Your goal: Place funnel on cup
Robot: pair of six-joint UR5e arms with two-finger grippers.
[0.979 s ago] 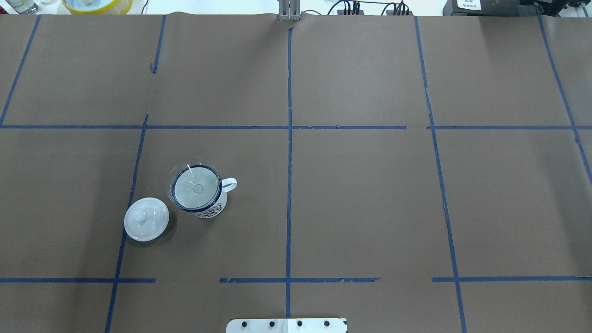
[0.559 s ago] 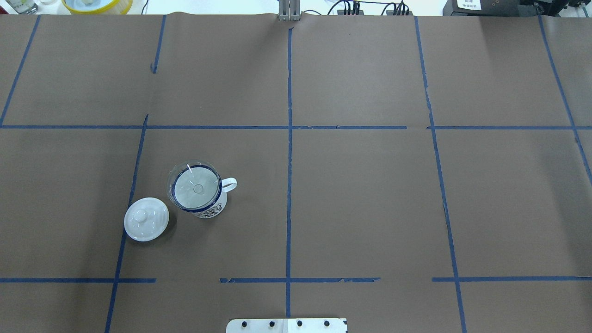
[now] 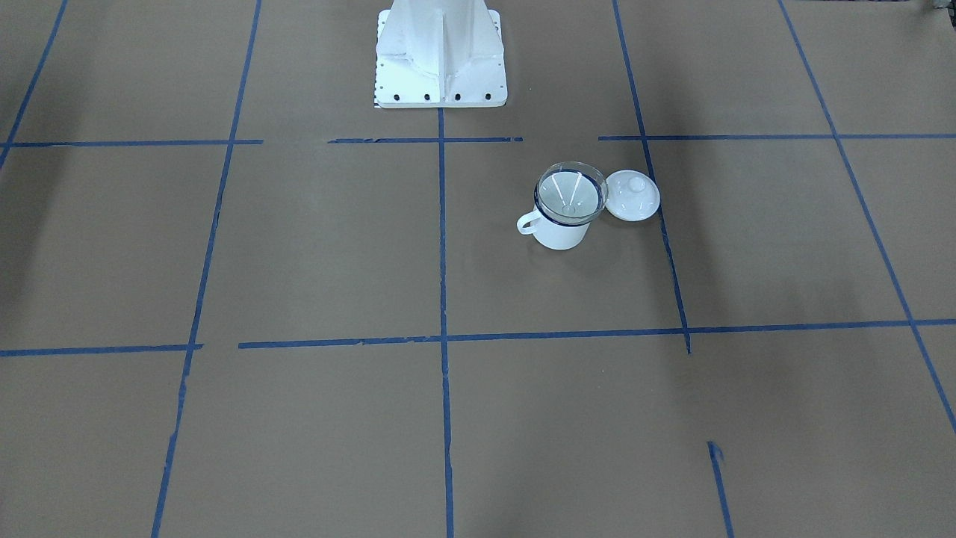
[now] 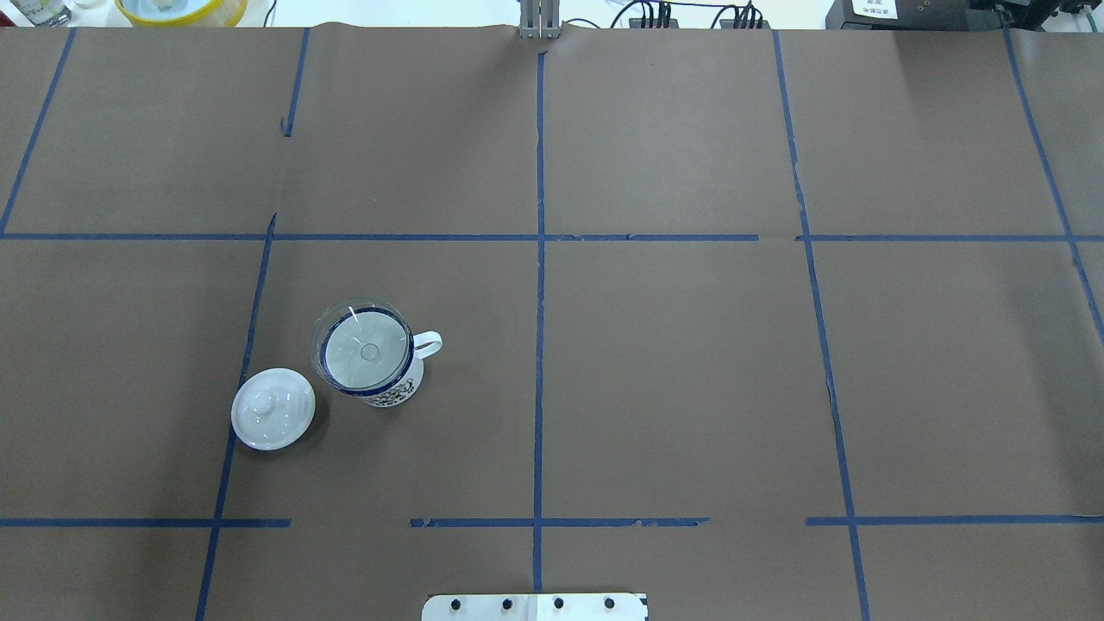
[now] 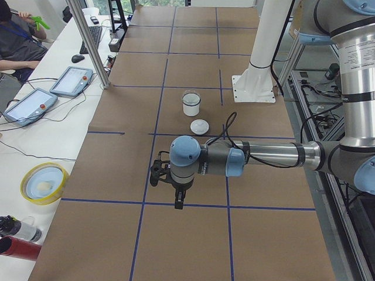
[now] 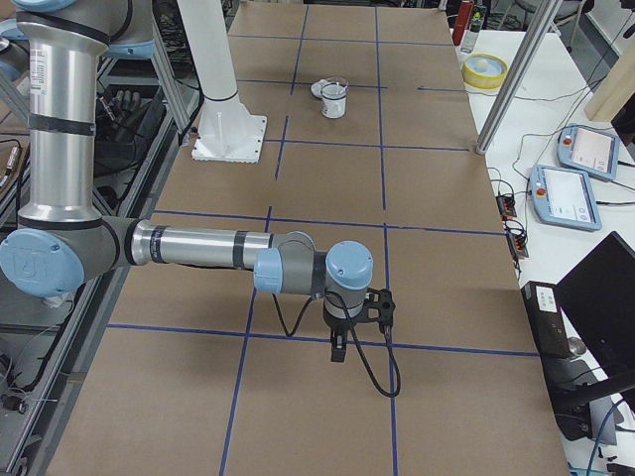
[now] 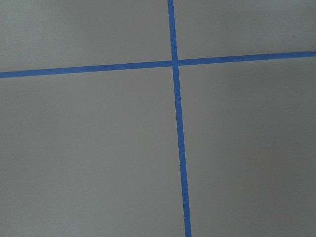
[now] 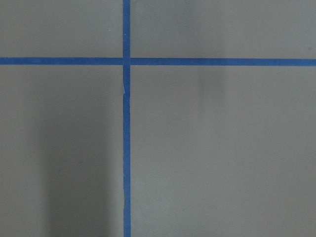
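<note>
The clear funnel [image 4: 362, 349] sits in the mouth of the white cup [image 4: 395, 392], spout down, on the table's left half; its cone rests on the dark blue rim. The funnel [image 3: 569, 190] and the cup [image 3: 560, 235] also show in the front view. My left gripper [image 5: 179, 202] shows only in the exterior left view, hanging over the paper well away from the cup [image 5: 191, 104]; I cannot tell if it is open or shut. My right gripper [image 6: 337, 352] shows only in the exterior right view, far from the cup [image 6: 334, 99]; I cannot tell its state. Both wrist views show only paper and blue tape.
The white knobbed lid [image 4: 272, 408] lies on the paper beside the cup, toward the left edge. The robot's white pedestal [image 3: 441, 52] stands at the near middle edge. A yellow-rimmed bowl [image 5: 44, 182] and control tablets [image 5: 71, 81] lie on the operators' side.
</note>
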